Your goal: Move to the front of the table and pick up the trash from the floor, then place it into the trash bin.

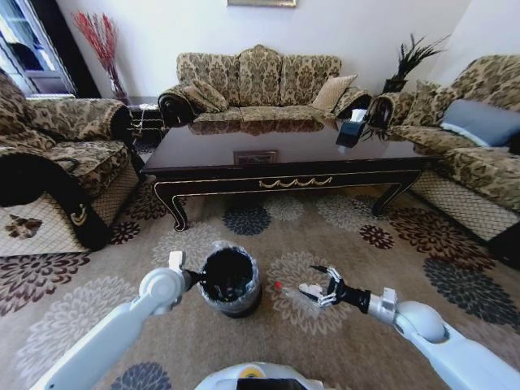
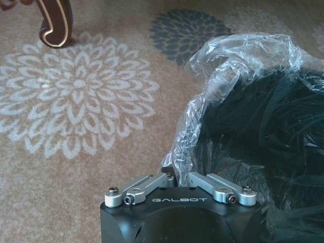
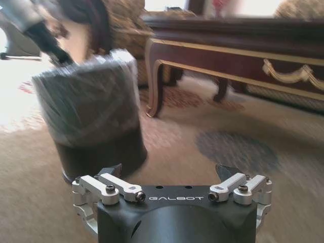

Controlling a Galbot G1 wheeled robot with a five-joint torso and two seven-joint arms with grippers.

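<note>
Where the head view looks down across the patterned carpet, the long low coffee table of glossy dark brown wood with gold scroll trim (image 1: 284,154) spans the upper middle of the frame, its curved legs on the floor. Lower, just left of centre, stands the small round black trash bin with a clear plastic liner at its rim (image 1: 230,282). The left gripper (image 1: 190,279) sits at the bin's left rim, its arm running in from the lower left. Just right of the bin, a clear plastic bottle with a red cap (image 1: 294,289) lies near the carpet, red end toward the bin, and the right gripper (image 1: 318,292) is held above the carpet, jaws spread and empty.

From the left wrist view, the crinkled liner and black interior of the bin (image 2: 263,121) occupy the right half of the frame, and the left gripper (image 2: 174,174) at the bottom centre has its jaws drawn narrow onto the liner's edge. One table leg (image 2: 54,23) shows in the upper left corner.

From the right wrist view, the bin (image 3: 91,116) stands at left, the table (image 3: 243,50) across the upper right. The right gripper (image 3: 169,174) at the bottom has its jaws set wide.
</note>
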